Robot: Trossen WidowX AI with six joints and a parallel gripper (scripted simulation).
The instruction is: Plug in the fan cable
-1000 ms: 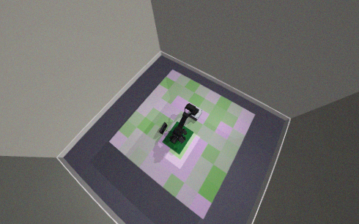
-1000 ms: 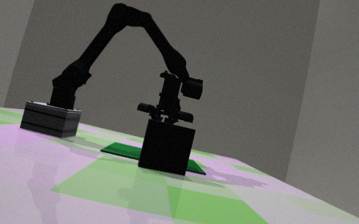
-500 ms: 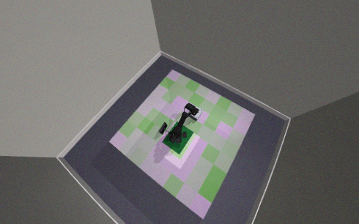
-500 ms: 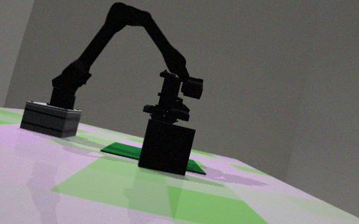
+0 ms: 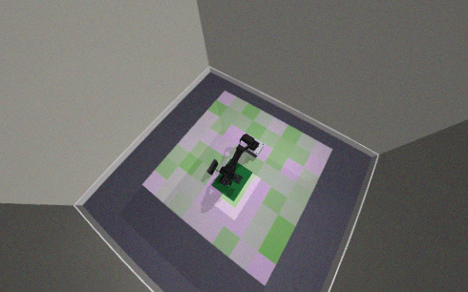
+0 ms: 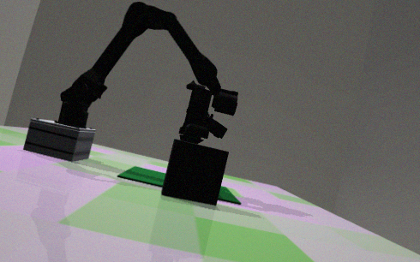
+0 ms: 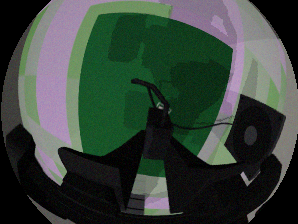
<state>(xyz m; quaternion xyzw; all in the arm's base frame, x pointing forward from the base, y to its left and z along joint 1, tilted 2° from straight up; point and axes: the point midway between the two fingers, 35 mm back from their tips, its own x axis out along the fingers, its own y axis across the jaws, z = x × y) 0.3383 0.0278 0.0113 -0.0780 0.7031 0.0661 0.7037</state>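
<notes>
My gripper (image 7: 154, 135) is shut on the cable's black plug (image 7: 159, 131), low over the green board (image 5: 234, 196) (image 6: 137, 173) (image 7: 100, 100). In the exterior view the fingertips are hidden behind the fan. A small pale piece, apparently the four-pin header (image 7: 162, 106), shows at the plug's far end in the wrist view; plug and hand hide the rest. Whether the plug touches it I cannot tell. The black cable (image 7: 146, 83) bends in a loop over the board, and a thin stretch runs right to the fan (image 5: 212, 167) (image 6: 195, 171) (image 7: 250, 131), which stands upright beside the board.
The arm's base box (image 5: 259, 149) (image 6: 58, 139) stands off one side of the board. Dark flat patches and shadows lie across the board. The fan stands close to the hand's side, with its cable running between them.
</notes>
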